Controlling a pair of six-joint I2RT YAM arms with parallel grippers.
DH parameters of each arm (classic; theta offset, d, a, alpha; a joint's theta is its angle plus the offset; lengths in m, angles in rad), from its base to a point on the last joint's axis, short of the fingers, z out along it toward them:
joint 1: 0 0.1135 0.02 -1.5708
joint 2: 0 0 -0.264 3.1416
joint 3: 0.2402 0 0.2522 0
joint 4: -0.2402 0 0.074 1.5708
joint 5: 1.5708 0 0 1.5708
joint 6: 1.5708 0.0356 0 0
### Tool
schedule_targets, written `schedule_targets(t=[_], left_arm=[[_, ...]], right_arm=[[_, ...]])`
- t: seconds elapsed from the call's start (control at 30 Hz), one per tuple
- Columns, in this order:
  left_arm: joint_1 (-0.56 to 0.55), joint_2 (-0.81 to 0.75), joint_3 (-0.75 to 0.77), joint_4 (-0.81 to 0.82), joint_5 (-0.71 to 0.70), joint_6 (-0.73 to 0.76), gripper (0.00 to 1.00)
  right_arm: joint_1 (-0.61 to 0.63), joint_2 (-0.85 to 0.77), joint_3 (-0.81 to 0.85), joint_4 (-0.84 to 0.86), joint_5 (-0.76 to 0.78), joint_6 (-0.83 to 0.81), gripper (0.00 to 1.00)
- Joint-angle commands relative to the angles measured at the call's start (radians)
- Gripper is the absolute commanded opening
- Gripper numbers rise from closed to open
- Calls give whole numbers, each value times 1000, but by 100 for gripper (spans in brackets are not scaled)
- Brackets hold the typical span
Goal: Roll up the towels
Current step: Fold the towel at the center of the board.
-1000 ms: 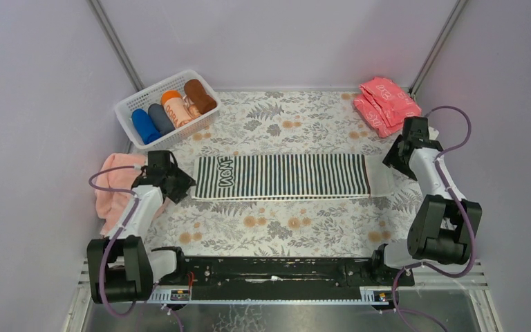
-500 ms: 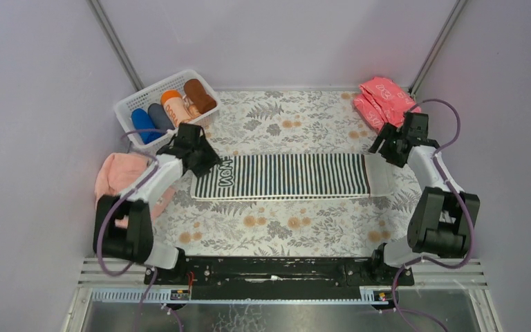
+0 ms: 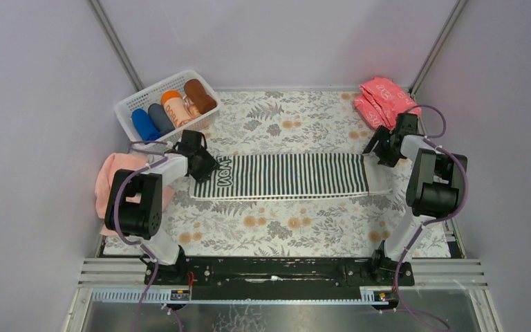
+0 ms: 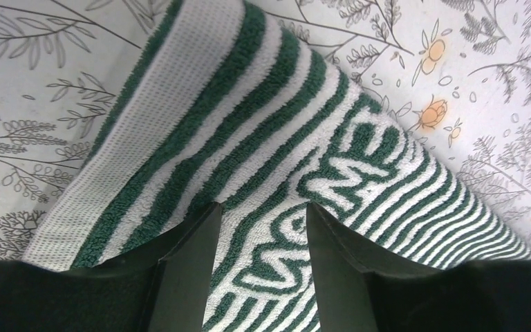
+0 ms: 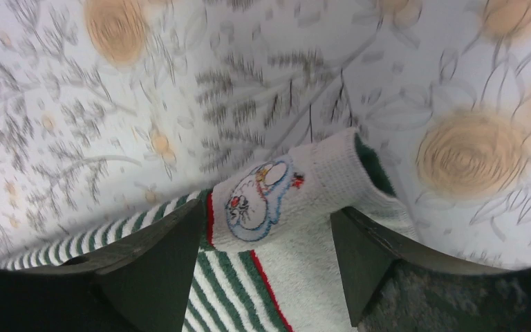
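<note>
striped towel (image 3: 283, 176) flat, unrolled, mid table (image 3: 283, 228) — lettering at left end. left gripper (image 4: 261, 211) low over lettering end, fingers apart, cloth under gap. right gripper (image 5: 266, 214) at white right end, fingers apart — curled corner with cartoon patch between them. pink towel (image 3: 114, 181) bunched at left table edge. basket (image 3: 126, 111) far left, rolls inside.

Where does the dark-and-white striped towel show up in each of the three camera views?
Top external: the dark-and-white striped cloth towel lies flat, spread left to right, mid-picture.
Left wrist: its lettered end fills the centre.
Right wrist: its white end with a cartoon patch sits bottom centre.
Shared landmark: the floral table cover under it.
</note>
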Motion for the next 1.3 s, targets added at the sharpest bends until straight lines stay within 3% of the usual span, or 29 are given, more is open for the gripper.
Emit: schedule_targets(t=[0.0,0.4,0.7,0.87,1.0,1.27], left_arm=[[67,5,-126,27,-73,-23,49],[79,-119,-182,48,9,-22,53],[29,-285,-141,-7,35,-17,62],[-9,-293,-143,-6,46,-18,63],[-8,-245,-174,24,43,-20,63],[29,-195,-273,50,-3,-26,63]], right_arm=[[-35,64,92,36,35,40,75],[-48,-121,27,43,-239,53,76],[-45,-318,-181,94,-446,132,76],[-30,-346,-258,103,-523,128,76],[-32,-324,-313,110,-482,120,76],[-57,-283,-379,78,-217,127,77]])
